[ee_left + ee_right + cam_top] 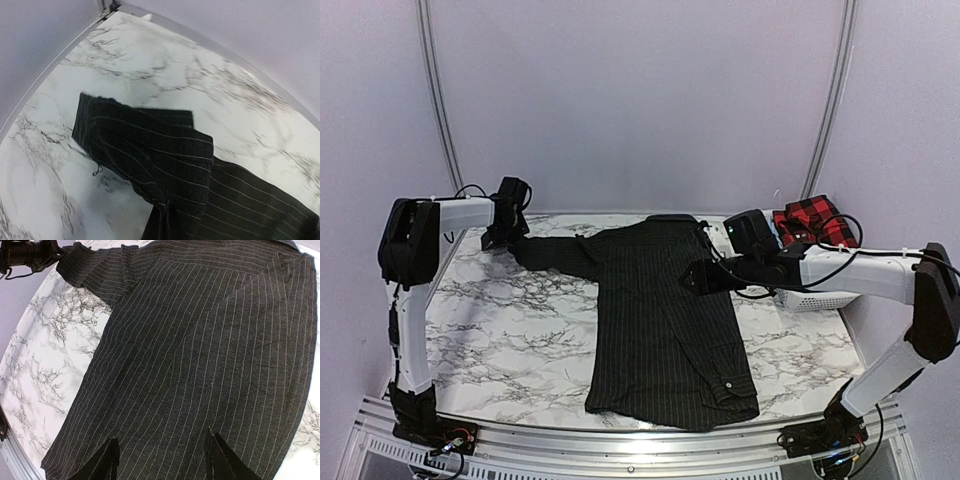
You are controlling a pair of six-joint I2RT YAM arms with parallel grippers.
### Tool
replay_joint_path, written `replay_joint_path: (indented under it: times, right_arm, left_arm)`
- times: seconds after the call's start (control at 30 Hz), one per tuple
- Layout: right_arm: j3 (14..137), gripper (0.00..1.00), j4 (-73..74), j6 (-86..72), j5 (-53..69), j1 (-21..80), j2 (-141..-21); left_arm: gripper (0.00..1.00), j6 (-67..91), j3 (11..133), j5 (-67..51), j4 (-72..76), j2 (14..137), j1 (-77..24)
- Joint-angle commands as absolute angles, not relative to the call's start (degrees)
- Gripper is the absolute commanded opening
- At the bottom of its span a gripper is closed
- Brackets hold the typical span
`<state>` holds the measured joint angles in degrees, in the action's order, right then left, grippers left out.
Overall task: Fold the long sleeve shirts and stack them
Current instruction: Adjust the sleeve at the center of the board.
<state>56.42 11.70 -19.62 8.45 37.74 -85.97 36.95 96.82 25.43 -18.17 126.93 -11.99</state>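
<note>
The black pinstriped long sleeve shirt [660, 320] lies flat on the marble table [500, 320], collar at the far edge. Its left sleeve [555, 252] stretches out to my left gripper [506, 234], which is shut on the sleeve near the cuff. In the left wrist view the cuff [145, 145] folds over and bunches toward the bottom edge, and the fingers themselves are hidden. My right gripper [696, 277] hovers open over the shirt's right side; its dark fingertips [107, 460] stand wide apart above the cloth [200, 340]. The red-and-black checked shirt [810, 220] sits bunched in the basket.
A white lattice basket [820, 298] stands at the table's right edge, behind the right arm. The lilac back wall and curved rail [60, 55] run close behind the left gripper. Bare marble shows left of the shirt.
</note>
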Motion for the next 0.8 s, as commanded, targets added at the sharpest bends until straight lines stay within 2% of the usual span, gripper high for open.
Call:
replay_joint_path:
  times: [0.0, 0.13, 0.17, 0.33, 0.43, 0.6, 0.77]
  right_arm:
    - [57.8, 0.54, 12.9, -18.9, 7.4, 38.2, -84.1]
    - [57.9, 0.54, 12.9, -18.4, 6.7, 38.2, -84.4]
    - [58.0, 0.54, 13.0, -18.3, 6.6, 38.2, -84.6]
    - [59.3, 0.54, 13.7, -17.5, 6.8, 38.2, -86.3]
    - [59.9, 0.54, 13.8, -17.0, 6.4, 38.3, -86.7]
    - [60.5, 0.54, 13.5, -16.9, 6.6, 38.2, -88.2]
    - [60.7, 0.54, 13.0, -17.1, 7.0, 38.3, -88.8]
  left_arm:
    - [0.00, 31.1, 91.7, 28.5, -17.3, 116.6, -20.6]
    - [0.01, 30.5, 84.1, 27.2, -17.2, 111.9, -27.6]
    - [0.05, 30.5, 82.4, 26.0, -17.1, 111.5, -29.2]
    - [0.45, 28.4, 75.6, 19.0, -17.1, 108.4, -33.5]
    - [0.61, 28.0, 70.9, 19.1, -16.7, 103.4, -33.4]
    - [0.66, 28.4, 68.7, 18.5, -16.1, 97.9, -30.5]
    - [0.66, 28.4, 71.4, 6.2, -13.7, 101.8, -23.9]
